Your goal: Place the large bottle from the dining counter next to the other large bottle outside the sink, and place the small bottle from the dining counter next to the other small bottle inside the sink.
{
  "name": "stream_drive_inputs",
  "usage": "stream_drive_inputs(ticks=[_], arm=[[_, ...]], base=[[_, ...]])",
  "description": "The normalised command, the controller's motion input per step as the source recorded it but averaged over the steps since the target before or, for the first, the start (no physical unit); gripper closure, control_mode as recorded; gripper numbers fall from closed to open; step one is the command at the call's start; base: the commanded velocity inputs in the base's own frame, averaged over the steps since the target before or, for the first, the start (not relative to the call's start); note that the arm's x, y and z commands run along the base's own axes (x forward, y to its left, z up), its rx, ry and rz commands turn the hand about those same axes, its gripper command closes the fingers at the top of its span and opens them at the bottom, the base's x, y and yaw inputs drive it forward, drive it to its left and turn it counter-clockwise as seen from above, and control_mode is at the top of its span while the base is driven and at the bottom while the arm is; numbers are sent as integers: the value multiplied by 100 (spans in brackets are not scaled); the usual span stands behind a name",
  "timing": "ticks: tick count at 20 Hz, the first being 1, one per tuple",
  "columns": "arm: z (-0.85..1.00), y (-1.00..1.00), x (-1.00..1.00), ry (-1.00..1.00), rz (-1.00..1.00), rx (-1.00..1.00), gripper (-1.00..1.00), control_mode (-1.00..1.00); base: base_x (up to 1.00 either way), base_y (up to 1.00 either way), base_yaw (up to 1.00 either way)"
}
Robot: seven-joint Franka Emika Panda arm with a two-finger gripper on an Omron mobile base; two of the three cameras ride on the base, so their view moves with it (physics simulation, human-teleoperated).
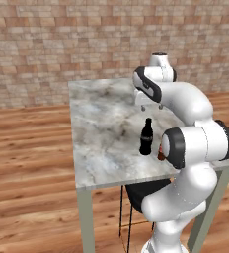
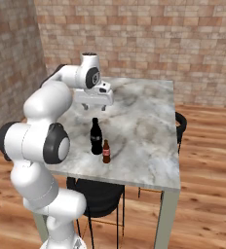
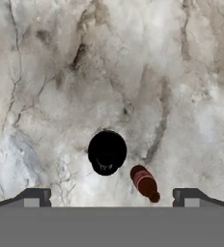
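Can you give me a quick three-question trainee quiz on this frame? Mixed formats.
1. True or false: the gripper is shut on the large bottle.
2. Multiple choice: where does the small bottle stand? A) on the dining counter, close beside the large bottle; B) on the floor; C) on the chair under the counter.
3. Fill in: in the hand view, the gripper looks ____ onto the tops of both bottles.

Key:
1. False. The gripper is open, above the counter, holding nothing.
2. A.
3. Down.
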Motion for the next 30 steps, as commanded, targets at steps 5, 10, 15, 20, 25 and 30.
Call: stream_drive_inputs(ticks=[5, 10, 15, 20, 25, 30], arm=[[-19, 0, 2, 0, 0, 0, -100, -100], [-1, 0, 0, 0, 0, 0, -100, -100], [-4, 0, 0, 0, 0, 0, -100, -100], [-6, 0, 0, 0, 0, 0, -100, -100], [-2, 0, 1, 0, 0, 0, -100, -100], [-4, 6, 10, 0, 0, 0, -100, -100]], base=[[0, 0, 0], [0, 0, 0], [0, 0, 0], [0, 0, 0], [0, 0, 0], [0, 0, 0]])
